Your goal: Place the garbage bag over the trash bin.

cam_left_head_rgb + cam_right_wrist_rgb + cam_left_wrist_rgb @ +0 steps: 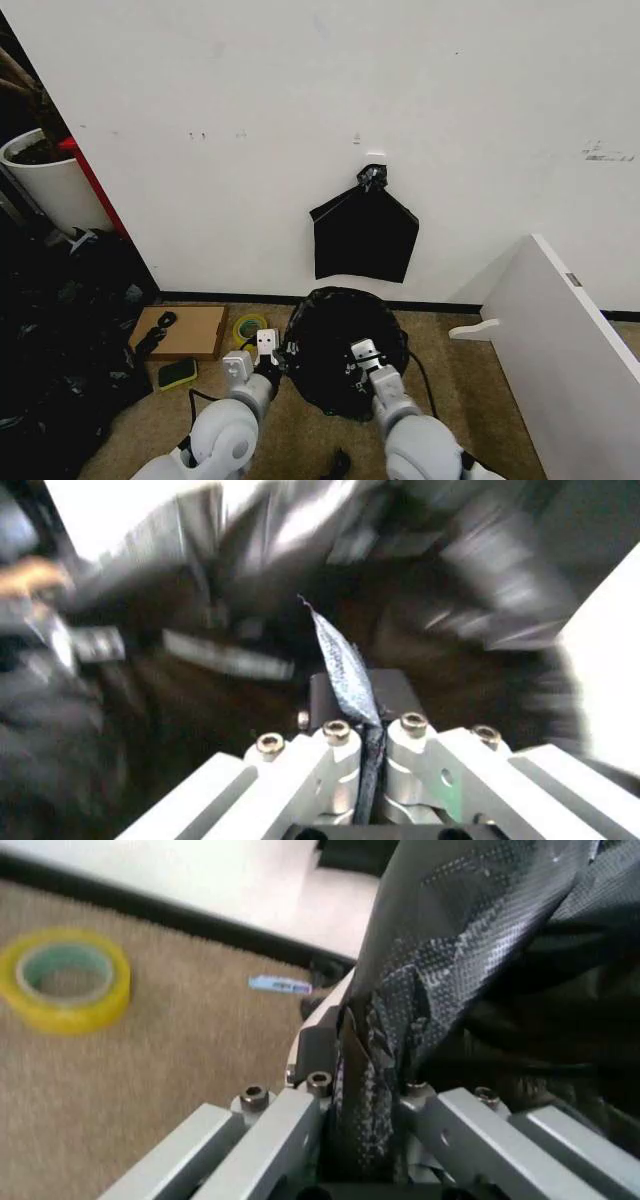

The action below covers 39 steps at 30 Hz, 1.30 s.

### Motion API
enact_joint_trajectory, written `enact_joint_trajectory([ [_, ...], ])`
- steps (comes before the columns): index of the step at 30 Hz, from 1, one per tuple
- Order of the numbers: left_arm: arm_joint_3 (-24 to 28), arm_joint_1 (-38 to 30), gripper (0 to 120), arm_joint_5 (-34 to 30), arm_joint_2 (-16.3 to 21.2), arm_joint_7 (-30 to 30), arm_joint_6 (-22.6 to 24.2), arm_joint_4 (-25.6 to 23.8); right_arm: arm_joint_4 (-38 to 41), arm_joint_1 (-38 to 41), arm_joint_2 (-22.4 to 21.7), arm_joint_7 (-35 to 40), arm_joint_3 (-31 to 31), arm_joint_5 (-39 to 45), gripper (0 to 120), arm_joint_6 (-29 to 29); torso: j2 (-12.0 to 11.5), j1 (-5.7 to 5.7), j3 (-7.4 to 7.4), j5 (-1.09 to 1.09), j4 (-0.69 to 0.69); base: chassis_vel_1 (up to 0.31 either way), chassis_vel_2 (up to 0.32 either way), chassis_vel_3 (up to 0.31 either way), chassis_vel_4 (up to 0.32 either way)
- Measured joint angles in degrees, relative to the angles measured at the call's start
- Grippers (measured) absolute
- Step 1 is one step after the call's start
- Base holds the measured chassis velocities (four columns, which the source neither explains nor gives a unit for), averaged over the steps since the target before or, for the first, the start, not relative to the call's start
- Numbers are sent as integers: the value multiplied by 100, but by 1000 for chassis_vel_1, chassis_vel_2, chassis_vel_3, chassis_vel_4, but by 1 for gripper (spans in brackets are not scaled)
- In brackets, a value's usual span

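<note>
Both grippers low in front, left gripper (267,352) and right gripper (366,362), each clamped tight on a fold of the garbage bag (335,340), left one at the bag's left edge, right one at its near right side. Bag draped right over the trash bin by the wall. Yellow tape roll (64,979) on the carpet (150,1065) just left of it.

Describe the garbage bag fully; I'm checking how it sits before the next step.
The garbage bag is thin, glossy, crinkled black plastic, draped over the trash bin below the wall. The left gripper pinches its edge on one side, the right gripper the other; film runs between each pair of fingers. The bin is underneath.
</note>
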Motion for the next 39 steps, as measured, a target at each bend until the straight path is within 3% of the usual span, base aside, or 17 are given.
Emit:
enact_joint_trajectory([
  [2, -155, -33, 0, -269, -192, -259, 203, 128, 254, -187, -76, -96, 285, 2, 0, 246, 0, 0, 0, -3, -5, 0, 0, 0, 0],
  [7, -474, 80, 0, -667, -509, -930, 589, 275, 153, -275, -29, -66, 583, 44, 0, 685, 0, 0, 0, 0, 5, 0, 0, 0, 0],
  [12, -440, -43, 0, -918, -650, -1362, 903, 493, -27, -580, 169, 59, 1025, -22, 0, 1141, 0, 0, 0, 2, -3, 0, 0, 0, 0],
  [17, -373, -223, 1, -1157, -720, -1562, 1106, 757, 5, -724, 264, 83, 1187, -41, 0, 1227, 0, 0, 0, -1, -1, 0, 0, 0, 0],
  [22, -362, -314, 17, -1146, -735, -1470, 1102, 887, -11, -723, 341, 103, 1179, -51, 0, 1227, 0, 0, 0, -1, -1, 0, 0, 0, 0],
  [27, -372, -298, 36, -729, -715, -1320, 929, 929, -51, -740, 403, 119, 1169, -68, 0, 1224, 0, 0, 0, -1, -1, 0, 0, 0, 0],
  [36, -372, -223, 62, -546, -591, -1241, 881, 708, -37, -719, 386, 131, 1187, -62, 0, 1203, 0, 0, 0, 0, 0, 0, 0, 0, 0],
  [39, -374, -179, 79, -419, -528, -1189, 777, 541, -19, -715, 398, 131, 1184, -46, 0, 1196, 0, 0, 0, 0, 0, 0, 0, 0, 0],
])
